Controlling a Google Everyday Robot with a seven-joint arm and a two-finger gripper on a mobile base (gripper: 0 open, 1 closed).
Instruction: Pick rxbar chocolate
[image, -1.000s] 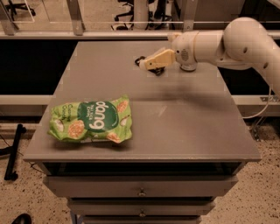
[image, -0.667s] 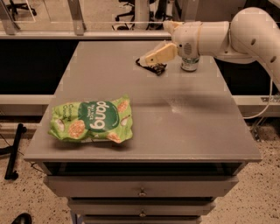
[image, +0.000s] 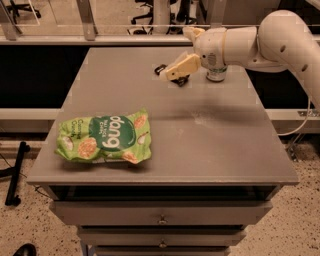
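Note:
The rxbar chocolate (image: 179, 80) is a small black bar at the far middle of the grey table (image: 200, 145). Most of it is hidden under my gripper (image: 172, 73), and only dark ends show to the left of and below it. The gripper reaches in from the right and hovers open well above the bar. The bar rests on the table and is not held.
A white-green drink can (image: 216, 75) stands just right of the gripper, partly hidden behind my wrist. A large green snack bag (image: 105, 138) lies at the near left. My white arm (image: 270, 40) spans the far right. Drawers (image: 162, 216) sit below the front edge.
The gripper has stayed over the black bar at the far middle. The wrist has turned and shifted slightly, and the arm now sits a little higher at the right.

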